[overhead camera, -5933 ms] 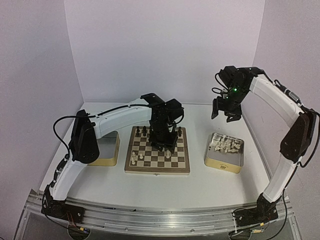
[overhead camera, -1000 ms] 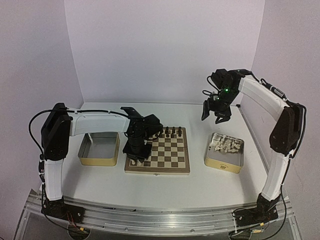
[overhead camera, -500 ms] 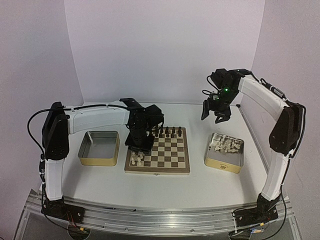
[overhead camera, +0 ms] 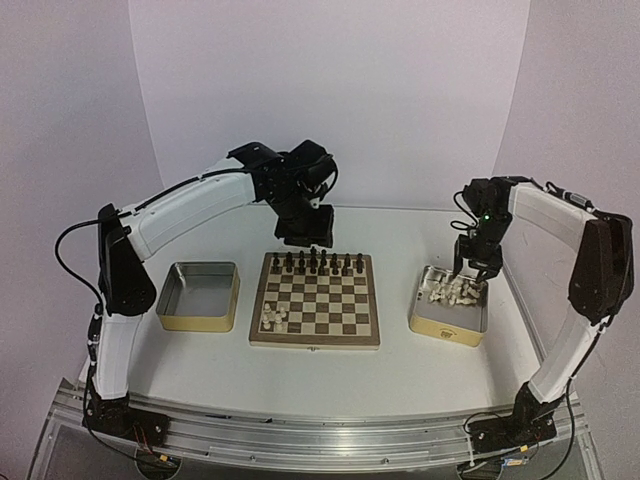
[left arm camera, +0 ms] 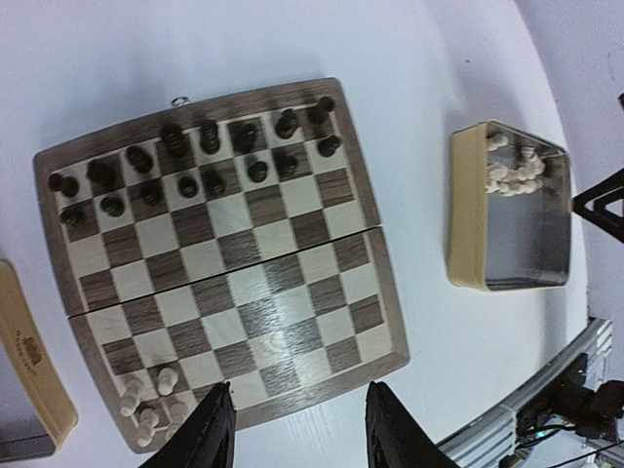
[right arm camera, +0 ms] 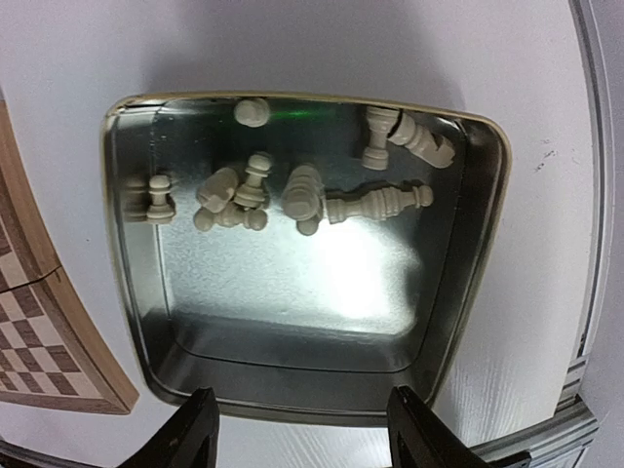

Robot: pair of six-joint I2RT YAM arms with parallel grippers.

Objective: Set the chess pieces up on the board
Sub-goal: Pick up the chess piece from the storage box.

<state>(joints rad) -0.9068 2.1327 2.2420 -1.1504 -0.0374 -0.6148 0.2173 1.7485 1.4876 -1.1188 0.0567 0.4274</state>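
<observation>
cream pieces (right arm camera: pixel 375 203) jumbled in tin (right arm camera: pixel 468 253)
likely light, slick: pinch a stem. left hand (left arm camera: pixel 297 405), right hand (right arm camera: pixel 300 409): fingers apart, empty.

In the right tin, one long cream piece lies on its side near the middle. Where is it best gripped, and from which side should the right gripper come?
Grip the long cream piece at its slim waist, coming straight down from above with the right gripper closing across its length. It lies flat in the tin; another piece crowds its thicker end.
</observation>
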